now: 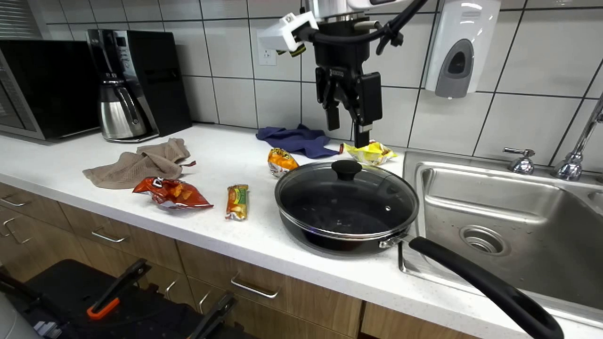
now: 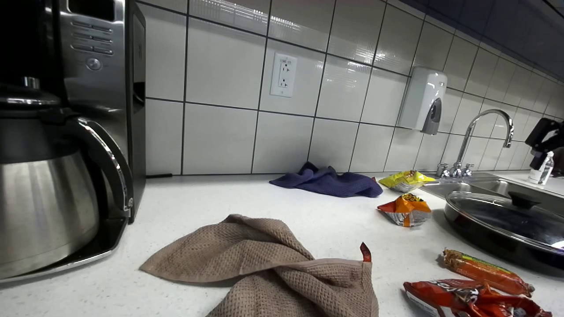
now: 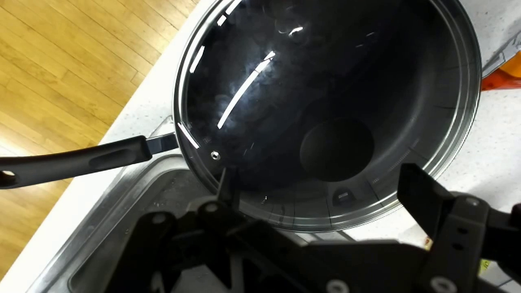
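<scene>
White counter (image 1: pixel 226 155) along a tiled wall (image 1: pixel 231 101): the pan (image 1: pixel 330 244) stands beside the sink (image 1: pixel 494 197), its handle (image 3: pixel 65 163) crossing the sink's corner and the counter's front edge in the wrist view. A strip of counter separates it from a slim packet (image 1: pixel 237 201); an orange packet (image 1: pixel 281 161) lies just beside it. A drain (image 1: pixel 484 240) lies in the sink; a coffee maker (image 1: pixel 155 80) holds a steel carafe (image 1: pixel 120 113). The pan is round, black, under a glass lid (image 1: pixel 346 202) with a black knob (image 1: pixel 346 170). Above it, the hand (image 1: pixel 347 128) hangs, fingers spread.
</scene>
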`<state>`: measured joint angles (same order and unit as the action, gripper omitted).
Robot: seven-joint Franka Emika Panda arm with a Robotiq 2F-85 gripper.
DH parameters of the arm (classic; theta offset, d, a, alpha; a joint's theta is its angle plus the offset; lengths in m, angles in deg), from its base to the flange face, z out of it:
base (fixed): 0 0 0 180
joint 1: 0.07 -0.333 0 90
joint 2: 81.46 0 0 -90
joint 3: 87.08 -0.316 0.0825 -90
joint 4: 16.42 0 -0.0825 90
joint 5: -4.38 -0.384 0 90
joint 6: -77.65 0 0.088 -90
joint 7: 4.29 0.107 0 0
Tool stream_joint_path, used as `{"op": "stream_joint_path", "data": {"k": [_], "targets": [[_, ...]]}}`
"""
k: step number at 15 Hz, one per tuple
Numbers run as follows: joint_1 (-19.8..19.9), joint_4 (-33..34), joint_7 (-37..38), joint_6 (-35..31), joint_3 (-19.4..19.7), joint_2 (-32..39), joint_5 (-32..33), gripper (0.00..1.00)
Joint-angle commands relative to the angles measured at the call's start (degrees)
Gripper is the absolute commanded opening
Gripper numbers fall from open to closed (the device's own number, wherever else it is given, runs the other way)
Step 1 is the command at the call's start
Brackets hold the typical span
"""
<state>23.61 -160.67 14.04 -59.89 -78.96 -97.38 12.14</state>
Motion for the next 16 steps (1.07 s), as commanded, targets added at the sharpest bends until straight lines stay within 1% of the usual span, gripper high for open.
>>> {"op": "stream_joint_path", "data": {"k": [1,10,12,16], "targets": [[-1.4,0.2,0.6,-0.4,1.3,0.3,0.5,1.0],[-2.3,2.3,1.8,-1.0,2.1,4.8,-0.1,1.0],[-2.5,2.9,1.4,-1.4,2.7,6.2,-0.9,1.0],[-3.9,4.2,-0.4,-2.1,3.9,8.6,-4.4,1.0]]}}
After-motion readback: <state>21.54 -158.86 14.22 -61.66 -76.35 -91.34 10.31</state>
